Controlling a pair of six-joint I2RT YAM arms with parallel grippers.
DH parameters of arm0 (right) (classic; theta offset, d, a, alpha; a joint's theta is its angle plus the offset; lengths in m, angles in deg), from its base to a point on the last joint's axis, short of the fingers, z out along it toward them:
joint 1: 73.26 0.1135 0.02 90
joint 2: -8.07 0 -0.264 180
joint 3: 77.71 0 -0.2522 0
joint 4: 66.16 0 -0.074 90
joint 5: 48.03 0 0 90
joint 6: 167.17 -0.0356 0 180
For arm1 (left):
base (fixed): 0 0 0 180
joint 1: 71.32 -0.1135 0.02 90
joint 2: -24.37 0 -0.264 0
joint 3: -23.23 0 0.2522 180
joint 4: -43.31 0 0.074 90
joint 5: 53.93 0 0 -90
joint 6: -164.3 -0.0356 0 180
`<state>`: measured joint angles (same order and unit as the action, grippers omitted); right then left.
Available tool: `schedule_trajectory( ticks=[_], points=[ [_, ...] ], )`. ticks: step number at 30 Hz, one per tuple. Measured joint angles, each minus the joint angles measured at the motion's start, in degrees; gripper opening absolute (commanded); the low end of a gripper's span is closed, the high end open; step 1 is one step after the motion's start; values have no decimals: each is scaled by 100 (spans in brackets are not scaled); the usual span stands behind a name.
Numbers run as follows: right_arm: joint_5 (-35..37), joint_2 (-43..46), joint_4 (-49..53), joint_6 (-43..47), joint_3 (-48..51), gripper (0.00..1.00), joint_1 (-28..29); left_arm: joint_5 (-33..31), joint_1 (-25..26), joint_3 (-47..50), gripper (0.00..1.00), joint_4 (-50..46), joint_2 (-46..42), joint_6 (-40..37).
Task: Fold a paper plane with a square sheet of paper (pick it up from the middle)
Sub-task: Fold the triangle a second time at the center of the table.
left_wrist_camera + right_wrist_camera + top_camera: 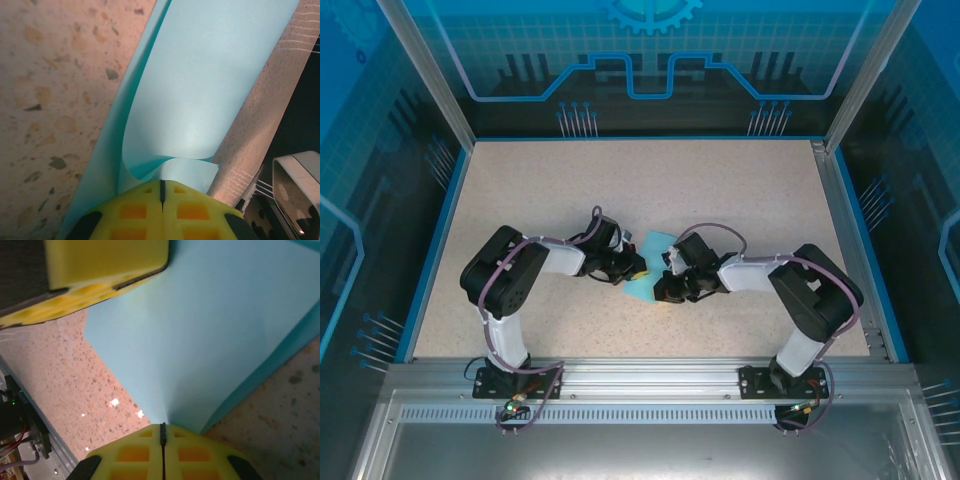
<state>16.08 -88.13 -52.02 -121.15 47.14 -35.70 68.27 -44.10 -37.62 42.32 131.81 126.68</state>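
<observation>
Top view: the left gripper (634, 267) and right gripper (666, 284) meet near the middle of the table (740, 190), just beside each other, with the sheet (653, 243) between them. It shows as a small blue patch, partly under the fingers. It has no dart outline, so I judge the folding to be at an early stage. The pointed nose and wings have yet to be made.

Left wrist: the left gripper (161, 187) has its jaws pressed together on one edge of the sheet (200, 85). The paper bows upward from the pinch in a soft curl. A darker blue layer runs under it along the left side, next to the table (45, 100), which suggests the sheet is being doubled over. No sharp crease shows. A pale arm housing (296, 182) sits at the lower right.

Right wrist: the right gripper (162, 429) is likewise closed, with the sheet (215, 325) fanning out from its tips. A darker strip on the right reads as a second layer. The left gripper's yellow finger (105, 265) sits at the top, touching or just over the paper. The metal rail (55, 450) lies lower left.

The main hindrance is the grippers crowding each other; the curl could spring back or slip before it is pressed flat.
</observation>
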Motion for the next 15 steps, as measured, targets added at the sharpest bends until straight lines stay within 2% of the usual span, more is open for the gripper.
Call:
schedule_trajectory(
  ticks=[15],
  points=[
    [-22, -61, -94, 46, 127, 7, -11, 0, 7, 0, 0, 0, -2, 2]
  ],
)
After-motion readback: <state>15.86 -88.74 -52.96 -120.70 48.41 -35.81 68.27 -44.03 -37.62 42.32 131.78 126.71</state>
